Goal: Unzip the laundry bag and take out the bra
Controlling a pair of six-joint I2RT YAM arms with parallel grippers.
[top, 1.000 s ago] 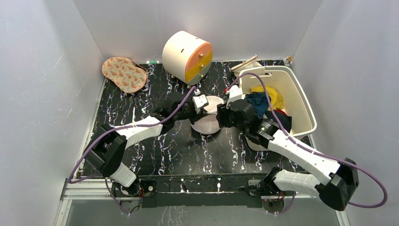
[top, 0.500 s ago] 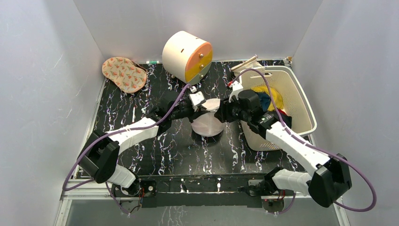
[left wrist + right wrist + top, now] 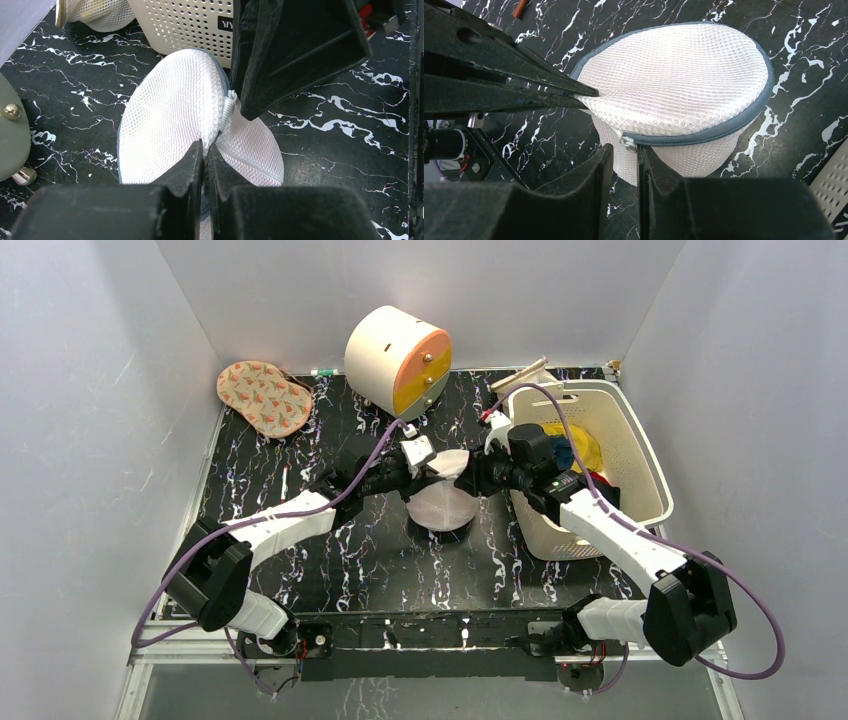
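The laundry bag (image 3: 441,503), a round white mesh pouch with a grey zipper round its rim, stands at mid-table, pulled up on its far side. My left gripper (image 3: 436,473) is shut on a fold of mesh at the bag's (image 3: 170,110) rim, pinched between its tips (image 3: 205,146). From the right, my right gripper (image 3: 470,478) meets the bag (image 3: 674,85) at the zipper's end. Its jaws (image 3: 625,148) stand a narrow gap apart, with the metal zipper pull (image 3: 626,141) at their tips. The zipper looks closed. The bra is hidden.
A cream slotted basket (image 3: 640,455) with blue, yellow and dark clothes stands just right of the bag, its wall (image 3: 190,20) close behind. A cream-and-orange cylindrical cabinet (image 3: 397,358) sits at the back, and a patterned cloth pad (image 3: 264,397) at the back left.
My right arm has stayed at the bag's rim, and its jaws have narrowed. My left gripper has drawn the bag's edge slightly back and up.
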